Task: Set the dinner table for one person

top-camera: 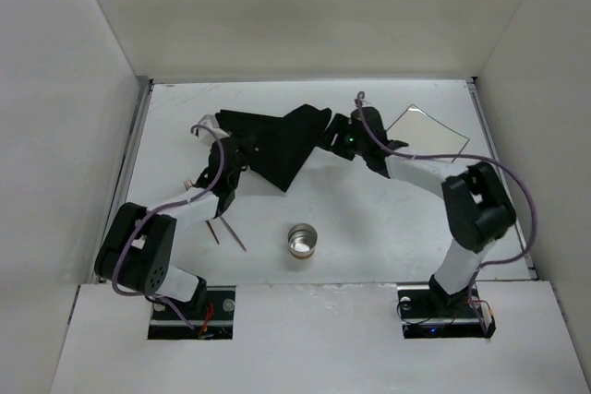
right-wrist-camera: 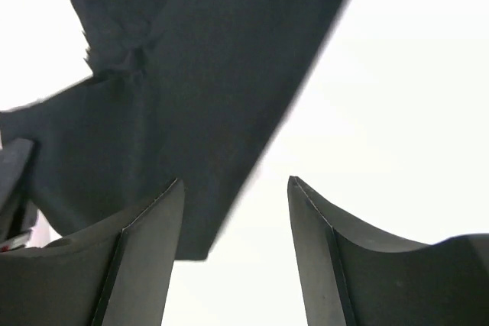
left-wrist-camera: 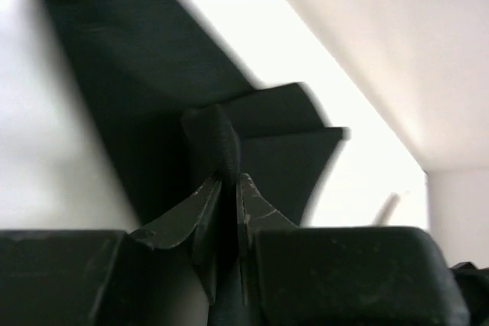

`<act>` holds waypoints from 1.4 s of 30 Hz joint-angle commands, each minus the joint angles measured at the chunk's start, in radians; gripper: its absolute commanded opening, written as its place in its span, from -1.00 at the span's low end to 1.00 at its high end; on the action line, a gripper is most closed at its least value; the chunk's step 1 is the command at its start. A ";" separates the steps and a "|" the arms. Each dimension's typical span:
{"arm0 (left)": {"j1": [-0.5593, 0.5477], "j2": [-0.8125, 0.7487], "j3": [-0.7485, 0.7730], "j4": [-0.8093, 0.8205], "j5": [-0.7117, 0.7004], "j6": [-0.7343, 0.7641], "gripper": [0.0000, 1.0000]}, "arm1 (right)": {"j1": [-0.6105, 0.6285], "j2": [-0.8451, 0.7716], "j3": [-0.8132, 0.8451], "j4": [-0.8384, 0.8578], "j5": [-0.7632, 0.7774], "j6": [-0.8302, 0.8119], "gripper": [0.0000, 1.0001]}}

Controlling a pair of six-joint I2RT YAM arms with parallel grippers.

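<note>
Left pincer (left-wrist-camera: 229,181), right pincer (right-wrist-camera: 234,181) matte black; arms (top-camera: 420,173) white-linked, purple cables (top-camera: 224,154).

Left arm (top-camera: 180,202): bent at the elbow near its base, then reaching up and in toward the middle.
Left gripper (left-wrist-camera: 228,182): squeezed tight, its two fingers (left-wrist-camera: 195,211) pinching a little fold of the black cloth (left-wrist-camera: 153,89) (the fold pokes up past the tips).
Right arm (top-camera: 420,173): goes up from its base, bends at the elbow, then stretches far over to the left.
Right gripper (right-wrist-camera: 234,181): spread wide, with nothing between its two fingers (right-wrist-camera: 145,257).
Both grippers: pointing toward each other, apart, not touching.
</note>
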 commanded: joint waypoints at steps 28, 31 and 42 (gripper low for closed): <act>-0.347 0.391 0.619 -0.331 -0.002 0.510 -0.10 | -0.195 -0.462 -0.558 0.202 0.224 0.071 -0.50; -0.364 0.519 0.771 -0.395 -0.052 0.575 -0.06 | -0.189 -0.438 -0.566 0.220 0.209 0.069 -0.45; -0.387 0.874 1.179 -0.463 -0.250 0.754 0.05 | -0.161 -0.410 -0.583 0.294 0.149 0.075 -0.05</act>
